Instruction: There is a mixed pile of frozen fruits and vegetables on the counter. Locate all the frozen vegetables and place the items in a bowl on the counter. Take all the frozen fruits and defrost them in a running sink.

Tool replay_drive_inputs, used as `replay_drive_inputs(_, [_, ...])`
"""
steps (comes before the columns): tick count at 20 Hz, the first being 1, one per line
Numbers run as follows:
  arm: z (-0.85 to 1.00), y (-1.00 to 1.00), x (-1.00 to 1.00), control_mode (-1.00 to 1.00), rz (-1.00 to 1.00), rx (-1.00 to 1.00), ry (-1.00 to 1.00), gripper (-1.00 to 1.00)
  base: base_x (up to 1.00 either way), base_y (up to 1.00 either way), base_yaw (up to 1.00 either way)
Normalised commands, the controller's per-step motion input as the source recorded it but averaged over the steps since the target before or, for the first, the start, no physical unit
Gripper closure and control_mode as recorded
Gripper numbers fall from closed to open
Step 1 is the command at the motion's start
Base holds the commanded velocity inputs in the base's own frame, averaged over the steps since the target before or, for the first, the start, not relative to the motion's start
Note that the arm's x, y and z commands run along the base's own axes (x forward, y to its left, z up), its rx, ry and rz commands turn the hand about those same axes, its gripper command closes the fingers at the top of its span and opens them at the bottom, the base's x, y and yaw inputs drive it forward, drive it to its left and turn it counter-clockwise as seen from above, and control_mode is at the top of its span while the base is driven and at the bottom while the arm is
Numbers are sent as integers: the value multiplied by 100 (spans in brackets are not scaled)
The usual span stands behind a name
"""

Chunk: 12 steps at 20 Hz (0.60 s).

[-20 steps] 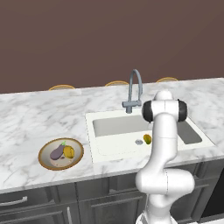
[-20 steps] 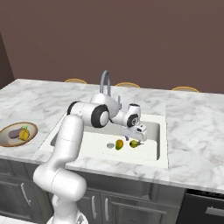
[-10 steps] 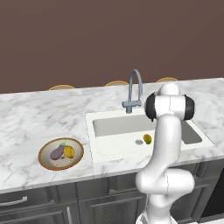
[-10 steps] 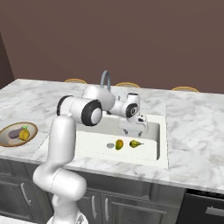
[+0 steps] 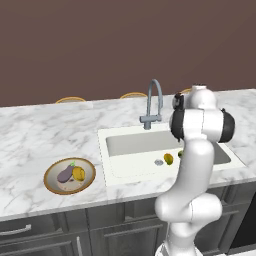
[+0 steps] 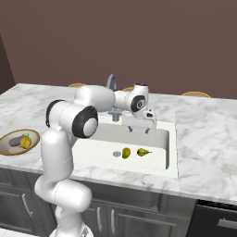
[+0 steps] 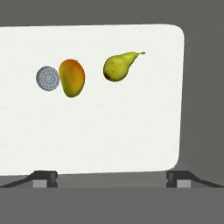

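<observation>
Fruit, a mango (image 7: 71, 78) and a pear (image 7: 119, 66), lies in the sink (image 6: 159, 143) by the drain (image 7: 47, 78), and the end effector (image 6: 138, 130) hangs wide open and empty above, so it could bump the tap (image 5: 154, 102) reaching for it.

3 thin tan-rimmed discs (image 5: 70, 100) along the counter's back edge against a dark brown wall (image 5: 100, 45)

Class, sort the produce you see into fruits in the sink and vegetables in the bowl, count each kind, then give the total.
Fruits in the sink: 2, a mango and a pear.
Vegetables in the bowl: 2, an eggplant and a yellow-orange vegetable.
Total: 4.
</observation>
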Motion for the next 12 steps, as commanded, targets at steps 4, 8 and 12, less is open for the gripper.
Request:
replay_drive_inputs(4, [100, 17, -38, -100, 2, 8, -6, -100, 0, 0, 0])
replay_drive_inputs(8, [82, 9, -66, -100, 0, 9, -17, -100, 0, 0, 0])
replay_drive_inputs(12, [63, 14, -73, -100, 0, 2, -26, -100, 0, 0, 0])
